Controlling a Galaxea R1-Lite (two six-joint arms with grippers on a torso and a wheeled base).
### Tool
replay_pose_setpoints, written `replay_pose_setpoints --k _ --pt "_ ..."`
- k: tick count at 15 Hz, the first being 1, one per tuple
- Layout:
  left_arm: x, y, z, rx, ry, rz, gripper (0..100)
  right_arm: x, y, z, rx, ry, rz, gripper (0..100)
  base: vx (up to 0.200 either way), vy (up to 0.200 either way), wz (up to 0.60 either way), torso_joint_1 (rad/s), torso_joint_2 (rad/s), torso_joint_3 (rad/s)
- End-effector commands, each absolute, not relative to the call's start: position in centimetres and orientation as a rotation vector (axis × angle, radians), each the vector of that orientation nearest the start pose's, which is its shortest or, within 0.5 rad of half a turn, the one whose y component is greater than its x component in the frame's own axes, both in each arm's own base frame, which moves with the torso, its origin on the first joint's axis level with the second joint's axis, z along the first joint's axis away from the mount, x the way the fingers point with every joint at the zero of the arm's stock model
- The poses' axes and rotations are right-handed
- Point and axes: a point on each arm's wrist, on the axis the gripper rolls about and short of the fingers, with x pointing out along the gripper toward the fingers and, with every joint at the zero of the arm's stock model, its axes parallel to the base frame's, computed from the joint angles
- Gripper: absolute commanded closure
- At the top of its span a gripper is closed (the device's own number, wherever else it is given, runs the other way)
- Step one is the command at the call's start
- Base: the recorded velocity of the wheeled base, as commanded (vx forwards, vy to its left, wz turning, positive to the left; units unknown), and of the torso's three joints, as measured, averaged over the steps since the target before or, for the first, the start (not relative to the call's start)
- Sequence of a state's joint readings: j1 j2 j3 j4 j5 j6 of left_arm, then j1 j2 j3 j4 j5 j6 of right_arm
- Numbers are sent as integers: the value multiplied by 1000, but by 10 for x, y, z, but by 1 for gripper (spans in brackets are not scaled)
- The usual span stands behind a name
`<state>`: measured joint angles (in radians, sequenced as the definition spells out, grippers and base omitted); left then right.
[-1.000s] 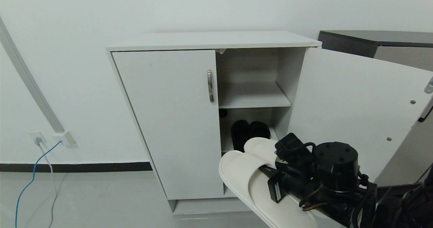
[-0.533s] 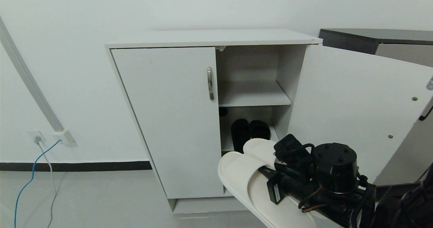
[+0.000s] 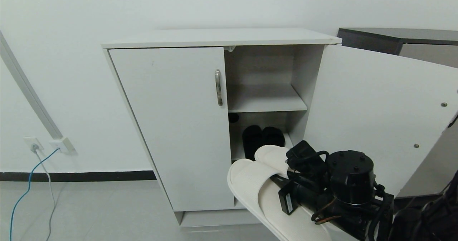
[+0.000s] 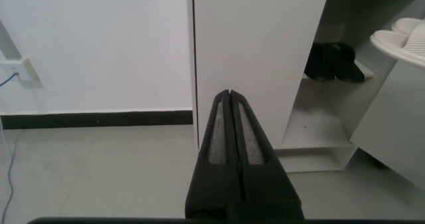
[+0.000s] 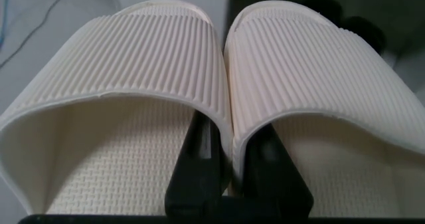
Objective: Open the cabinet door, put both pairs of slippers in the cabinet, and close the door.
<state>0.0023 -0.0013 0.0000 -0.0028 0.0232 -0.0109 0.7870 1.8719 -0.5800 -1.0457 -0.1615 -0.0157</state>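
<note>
Carrying the white slippers (image 3: 256, 183) to the cabinet (image 3: 214, 37) is the step you are on. Your right gripper (image 5: 229, 161) has its fingers (image 5: 199, 151) clamped on the two inner sides of the pair, where the slippers touch. One pinch holds both. The pair is up in the air, just in front of the open side of the cabinet, with the toes pointing in.

The right door (image 3: 375, 116) stands wide open. The black slippers (image 3: 263, 139) are already inside, side by side on the lower shelf (image 3: 237, 151), reaching to its front edge. The upper shelf (image 3: 266, 103) is above them.

Your left gripper (image 4: 229, 127) has its fingers pressed together and holds nothing. It hangs low over the floor (image 4: 99, 171), in front of the shut left door (image 3: 171, 126).

I think you are about halfway through: one pair is in, one is on its way, and the door is not yet shut.

Next, push the white pair forward through the gap. The pair looks wide, so keep it between the edge of the left door and the right wall. Set the soles flat on a shelf before you let the fingers part. If you use the lower shelf, keep clear of the black pair. After that, pull your arm out and swing the right door shut.
</note>
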Motion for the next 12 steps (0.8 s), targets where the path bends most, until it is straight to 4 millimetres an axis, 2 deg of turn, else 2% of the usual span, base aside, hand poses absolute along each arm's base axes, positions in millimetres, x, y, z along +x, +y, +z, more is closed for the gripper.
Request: replay_pose_setpoints --k 1,3,6,9,12 --pt "-23 0 76 -11 -3 26 100 226 231 114 -128 209 551 100 0 0 0 0 0 0" --pt "-23 0 76 -11 -3 26 100 233 252 113 -101 194 390 100 0 0 0 0 0 0" --pt "-23 0 76 -11 -3 26 100 238 269 125 -68 226 224 100 0 0 0 0 0 0" --pt "-23 0 76 -11 -3 26 100 247 277 142 -24 257 78 100 0 0 0 0 0 0" --pt "-23 0 76 -11 -3 26 100 255 280 163 -2 196 7 100 0 0 0 0 0 0"
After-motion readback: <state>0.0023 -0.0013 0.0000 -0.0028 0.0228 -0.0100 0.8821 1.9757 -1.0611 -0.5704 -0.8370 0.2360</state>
